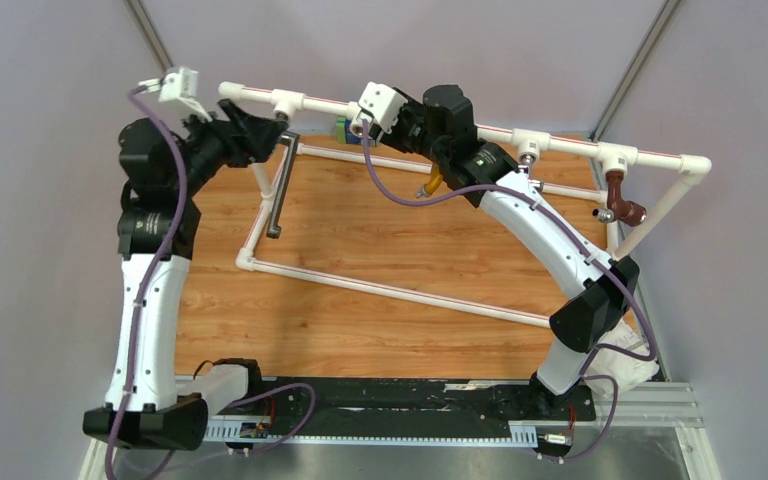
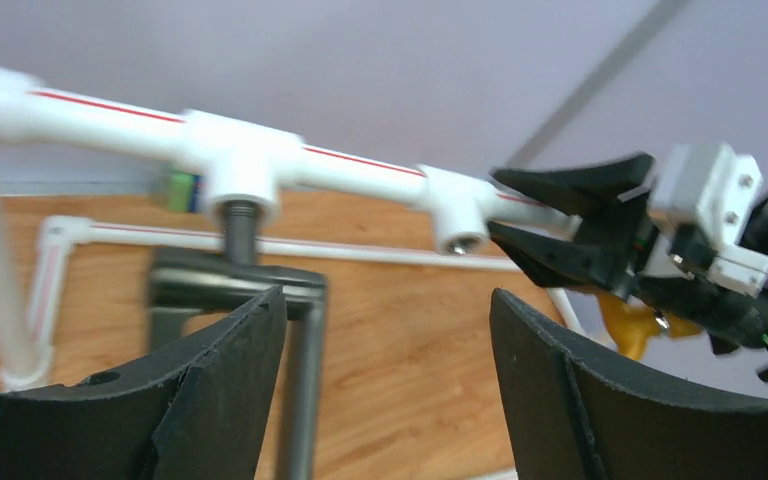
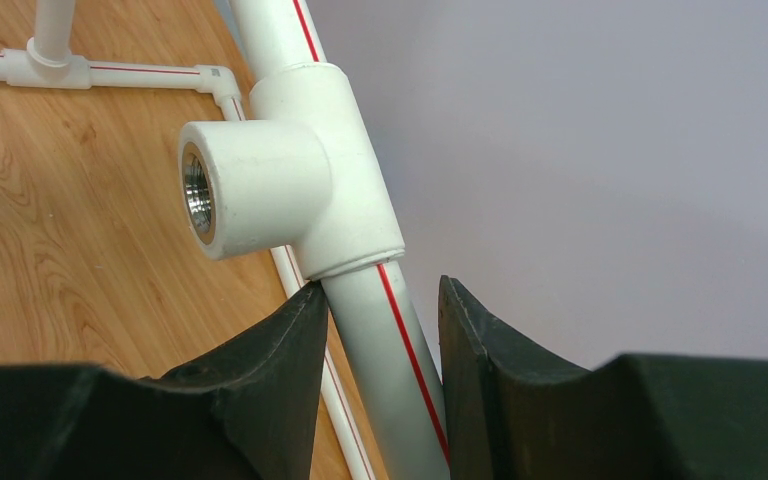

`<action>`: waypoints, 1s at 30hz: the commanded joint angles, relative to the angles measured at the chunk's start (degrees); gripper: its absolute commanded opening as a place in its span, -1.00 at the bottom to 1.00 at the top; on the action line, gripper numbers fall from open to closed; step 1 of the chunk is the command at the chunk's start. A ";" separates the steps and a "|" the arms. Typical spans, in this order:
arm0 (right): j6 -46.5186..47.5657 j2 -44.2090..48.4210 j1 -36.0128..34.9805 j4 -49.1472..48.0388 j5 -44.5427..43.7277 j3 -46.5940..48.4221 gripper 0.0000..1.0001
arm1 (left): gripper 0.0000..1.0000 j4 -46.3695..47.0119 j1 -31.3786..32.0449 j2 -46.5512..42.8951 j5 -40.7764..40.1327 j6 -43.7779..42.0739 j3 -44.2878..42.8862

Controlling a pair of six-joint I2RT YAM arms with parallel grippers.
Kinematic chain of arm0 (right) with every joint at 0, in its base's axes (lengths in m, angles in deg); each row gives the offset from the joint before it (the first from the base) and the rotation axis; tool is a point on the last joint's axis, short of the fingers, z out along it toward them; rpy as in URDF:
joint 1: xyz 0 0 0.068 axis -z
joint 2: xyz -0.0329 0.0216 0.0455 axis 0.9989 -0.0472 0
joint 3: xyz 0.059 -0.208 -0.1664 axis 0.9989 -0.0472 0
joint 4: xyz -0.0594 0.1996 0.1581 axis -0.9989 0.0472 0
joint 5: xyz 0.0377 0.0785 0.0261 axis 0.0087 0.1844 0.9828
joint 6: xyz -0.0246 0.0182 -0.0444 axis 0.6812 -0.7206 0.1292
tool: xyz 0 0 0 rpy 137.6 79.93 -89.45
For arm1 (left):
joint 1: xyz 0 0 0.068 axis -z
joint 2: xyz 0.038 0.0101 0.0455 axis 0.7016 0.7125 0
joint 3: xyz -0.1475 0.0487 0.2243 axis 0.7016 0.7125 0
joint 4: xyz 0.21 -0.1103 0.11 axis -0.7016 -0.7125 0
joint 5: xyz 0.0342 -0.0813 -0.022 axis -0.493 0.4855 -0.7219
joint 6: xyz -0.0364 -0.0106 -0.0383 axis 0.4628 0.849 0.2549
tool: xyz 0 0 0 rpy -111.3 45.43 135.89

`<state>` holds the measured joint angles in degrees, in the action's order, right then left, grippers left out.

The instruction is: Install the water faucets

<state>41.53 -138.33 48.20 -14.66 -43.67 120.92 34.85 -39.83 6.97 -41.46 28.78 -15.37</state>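
Currently the left claw [image 2: 385, 330] stands wide, holding nothing; the right claw [image 3: 380, 300] clamps the white pipe [image 3: 400, 380]. The faucet [image 1: 280, 190] is judged rigid, smooth metal: grip its cross-bar.

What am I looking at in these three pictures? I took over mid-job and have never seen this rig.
Two robot arms are bolted at the near edge of a wooden table. The wide picture is from a camera above and behind them; the other two are from a camera on each wrist. On the table stands a white pipe frame. The dark grey faucet hangs from a tee on its top rail; an orange tap and a brown tap show further right. The left gripper is open, the faucet just ahead of it, and grips nothing. The right gripper is closed on the top rail, next to an empty threaded tee.
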 commanded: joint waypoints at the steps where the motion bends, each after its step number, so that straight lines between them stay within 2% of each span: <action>1: -7.10 -3.22 -4.15 4.98 9.58 -3.64 -1.00 | 0.62 3.70 -9.80 -3.71 2.17 6.31 4.76; 7: -7.10 -2.95 -4.15 4.98 10.02 -3.91 -1.00 | 0.66 5.01 -15.36 -5.29 2.70 7.37 9.60; 15: -7.28 -2.86 -4.15 4.80 11.16 -3.73 -1.00 | 0.65 11.07 -15.72 -0.46 5.34 12.63 12.76; 21: -7.46 -2.95 -4.15 4.45 12.04 -3.64 -1.00 | 0.53 18.73 -15.72 4.54 8.76 19.14 14.08; 25: -7.46 -2.87 -4.15 4.28 12.48 -4.08 -1.00 | 0.35 22.23 -15.63 5.34 9.73 21.61 14.08; 27: -7.63 -3.04 -4.15 4.28 12.74 -4.08 -1.00 | 0.19 23.30 -15.54 5.26 9.73 22.14 13.82; 29: -7.72 -2.95 -4.15 4.10 12.92 -3.99 -1.00 | -0.08 23.39 -15.11 5.08 9.82 21.97 13.30; 30: -7.72 -3.04 -4.15 4.27 13.01 -3.99 -1.00 | -0.31 22.95 -14.76 5.08 9.73 21.44 13.20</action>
<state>41.53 -138.02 48.09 -15.12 -43.60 120.42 53.54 -55.15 12.61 -32.72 49.08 -0.92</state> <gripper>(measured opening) 0.440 0.498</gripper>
